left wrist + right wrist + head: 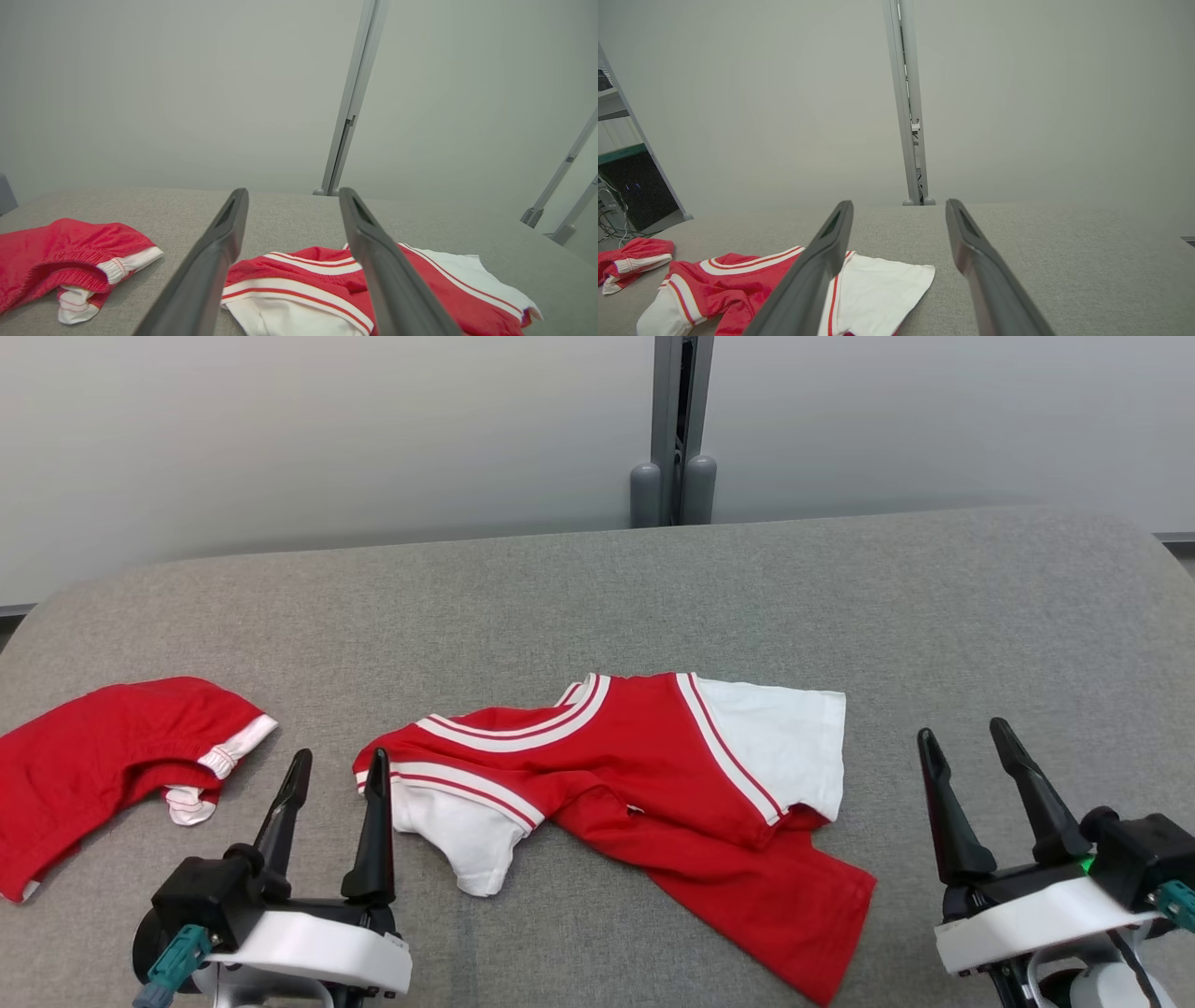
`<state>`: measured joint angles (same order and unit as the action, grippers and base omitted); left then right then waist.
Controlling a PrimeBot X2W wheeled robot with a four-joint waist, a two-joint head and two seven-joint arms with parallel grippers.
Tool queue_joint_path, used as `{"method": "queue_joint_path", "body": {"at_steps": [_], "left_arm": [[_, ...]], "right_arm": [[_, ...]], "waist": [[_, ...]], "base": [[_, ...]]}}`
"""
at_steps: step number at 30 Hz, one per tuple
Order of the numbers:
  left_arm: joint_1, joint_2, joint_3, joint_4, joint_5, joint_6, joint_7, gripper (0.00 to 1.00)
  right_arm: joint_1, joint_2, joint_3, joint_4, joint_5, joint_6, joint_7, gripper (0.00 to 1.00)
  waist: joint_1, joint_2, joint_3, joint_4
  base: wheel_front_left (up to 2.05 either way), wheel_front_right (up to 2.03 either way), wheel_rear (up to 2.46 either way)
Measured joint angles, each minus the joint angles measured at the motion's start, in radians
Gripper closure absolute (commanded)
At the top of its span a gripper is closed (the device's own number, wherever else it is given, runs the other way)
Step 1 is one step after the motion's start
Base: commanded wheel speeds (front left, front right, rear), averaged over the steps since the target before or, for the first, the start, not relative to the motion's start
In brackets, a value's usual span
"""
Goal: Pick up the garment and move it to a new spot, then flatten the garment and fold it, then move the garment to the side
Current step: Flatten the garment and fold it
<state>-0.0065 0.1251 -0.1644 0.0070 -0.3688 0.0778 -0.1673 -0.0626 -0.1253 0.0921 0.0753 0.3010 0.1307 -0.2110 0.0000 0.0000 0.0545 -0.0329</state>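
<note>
A crumpled red T-shirt with white sleeves and white stripes (pixel 644 775) lies in the middle of the grey fabric surface (pixel 653 588), both sleeves sticking out. It also appears as the same shirt (pixel 327 284) in the left wrist view and the shirt (pixel 752 284) low left in the right wrist view. My left gripper (pixel 338 773) stands open at the lower left, its tips just beside the shirt's left edge, holding nothing. My right gripper (pixel 963 735) is open at the lower right, well clear of the shirt's white sleeve.
A second red garment with white cuffs (pixel 112 756) lies at the surface's left edge, seen too as red shorts (pixel 65 266). A grey post (pixel 674 429) rises behind the far edge against a pale wall. Shelving stands far left (pixel 626 177).
</note>
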Motion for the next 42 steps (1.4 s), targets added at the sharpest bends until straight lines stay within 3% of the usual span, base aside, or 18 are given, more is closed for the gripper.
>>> {"method": "queue_joint_path", "body": {"at_steps": [6, 10, 16, 27, 28, 29, 30, 42], "left_arm": [[-0.015, 0.004, -0.003, 0.011, -0.011, -0.005, 0.009, 0.0], [-0.026, -0.007, -0.022, 0.018, -0.019, -0.008, 0.019, 0.0], [-0.05, -0.018, -0.041, 0.044, -0.032, -0.017, 0.016, 0.0], [-0.08, -0.028, -0.056, 0.089, -0.053, -0.033, -0.002, 0.0], [-0.08, -0.029, -0.057, 0.092, -0.054, -0.033, -0.003, 0.0], [-0.08, -0.03, -0.058, 0.095, -0.054, -0.033, -0.005, 0.0], [-0.08, -0.03, -0.059, 0.096, -0.054, -0.033, -0.005, 0.0], [-0.105, -0.041, -0.093, 0.099, -0.064, -0.04, -0.012, 0.0]], "right_arm": [[-0.053, -0.024, 0.07, 0.038, 0.042, 0.0, 0.102, 0.0], [-0.188, -0.051, 0.137, 0.15, 0.094, 0.0, 0.292, 0.0], [-0.315, -0.04, 0.176, 0.354, 0.135, 0.0, 0.501, 0.0], [-0.384, 0.001, 0.152, 0.581, 0.13, 0.0, 0.608, 0.0], [-0.388, 0.0, 0.152, 0.586, 0.128, 0.0, 0.603, 0.1], [-0.39, -0.002, 0.154, 0.587, 0.123, 0.0, 0.591, 0.8], [-0.391, -0.004, 0.154, 0.589, 0.122, 0.0, 0.576, 1.0], [-0.507, -0.077, 0.124, 0.558, 0.07, 0.0, 0.472, 1.0]], "waist": [[0.0, 0.0, 0.001, 0.014], [0.0, 0.0, 0.014, 0.035], [0.0, 0.0, 0.035, 0.093], [0.0, 0.0, 0.075, 0.2], [0.0, 0.0, 0.077, 0.205], [0.0, 0.0, 0.078, 0.21], [0.0, 0.0, 0.079, 0.213], [0.0, 0.0, 0.116, 0.258]], "base": [[0.0, 0.0, 0.0], [0.0, 0.0, 0.0], [0.0, 0.0, 0.0], [0.0, 0.0, 0.0], [0.0, 0.0, 0.0], [0.0, 0.0, 0.0], [0.0, 0.0, 0.0], [0.0, 0.0, 0.0]]}}
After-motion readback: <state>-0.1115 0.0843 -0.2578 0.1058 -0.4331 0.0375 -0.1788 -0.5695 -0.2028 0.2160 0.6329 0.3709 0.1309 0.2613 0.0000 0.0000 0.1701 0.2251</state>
